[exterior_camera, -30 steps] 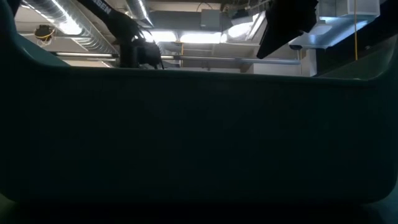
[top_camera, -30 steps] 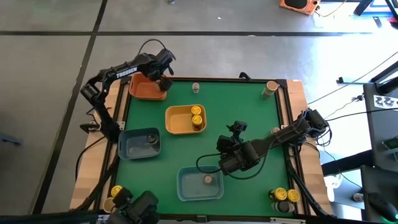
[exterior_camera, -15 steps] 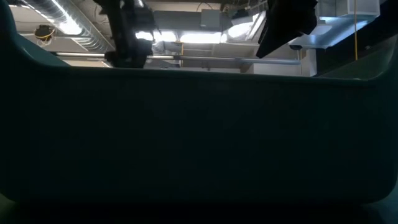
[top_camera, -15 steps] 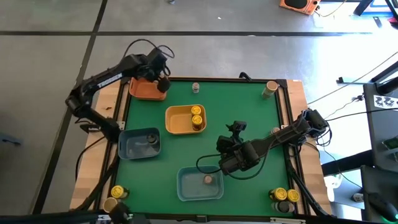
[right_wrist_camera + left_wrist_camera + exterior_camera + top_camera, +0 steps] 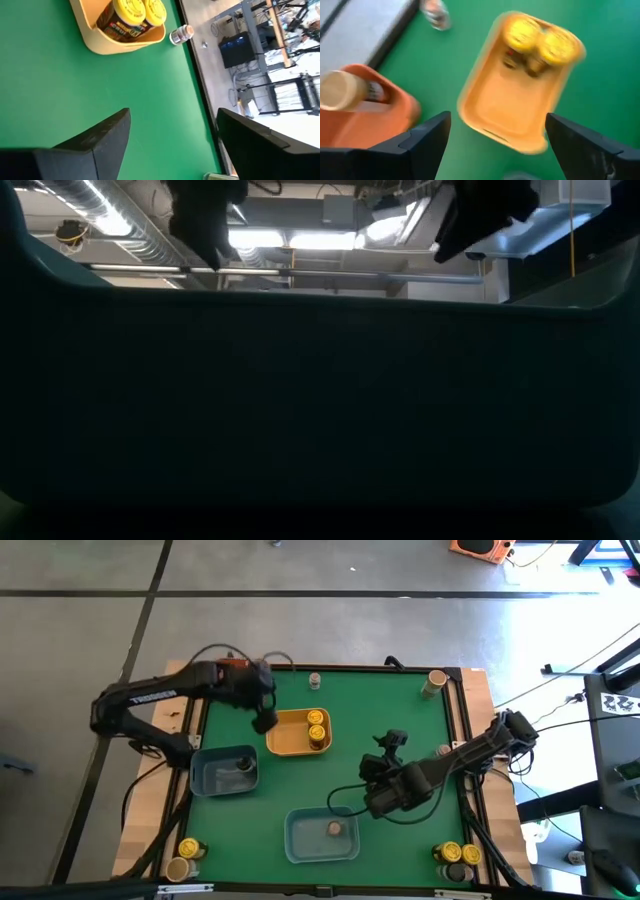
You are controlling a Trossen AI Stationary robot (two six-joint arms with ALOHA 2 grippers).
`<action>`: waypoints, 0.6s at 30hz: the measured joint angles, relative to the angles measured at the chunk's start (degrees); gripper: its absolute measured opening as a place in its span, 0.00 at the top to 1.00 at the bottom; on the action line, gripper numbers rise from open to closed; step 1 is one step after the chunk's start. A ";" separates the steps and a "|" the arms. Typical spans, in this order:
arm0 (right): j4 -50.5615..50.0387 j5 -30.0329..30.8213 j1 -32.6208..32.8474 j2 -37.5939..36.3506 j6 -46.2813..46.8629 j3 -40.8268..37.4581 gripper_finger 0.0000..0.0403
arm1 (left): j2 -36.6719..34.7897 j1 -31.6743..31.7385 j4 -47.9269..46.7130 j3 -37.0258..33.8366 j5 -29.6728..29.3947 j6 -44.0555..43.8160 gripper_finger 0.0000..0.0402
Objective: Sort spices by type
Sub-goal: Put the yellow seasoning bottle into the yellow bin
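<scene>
Left tool [image 5: 264, 723], spread and empty, hovers just beside the yellow tray [image 5: 285, 735] at its 9 o'clock edge; a low pass could clip the rim and topple the two yellow-lidded spices [image 5: 317, 727] inside. Right tool [image 5: 383, 802], spread, hangs over open green tabletop [image 5: 400, 710]. Other spices crowd the 5 and 7 o'clock corners.

Spice jars [image 5: 317, 727] (yellow-lidded pair) in tray
</scene>
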 joint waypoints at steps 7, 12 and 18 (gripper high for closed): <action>8.36 -2.43 -0.15 -6.84 0.51 -10.99 0.26 | 0.00 -14.07 0.14 0.00 -0.01 -8.75 0.20; 14.96 -4.73 -0.15 -10.25 0.09 -15.36 0.26 | 0.00 -22.43 0.17 0.00 -0.02 -16.17 0.20; 19.56 -6.32 -0.15 -10.03 -0.46 -17.93 0.26 | 0.05 -29.39 0.23 0.00 -0.10 -24.65 0.20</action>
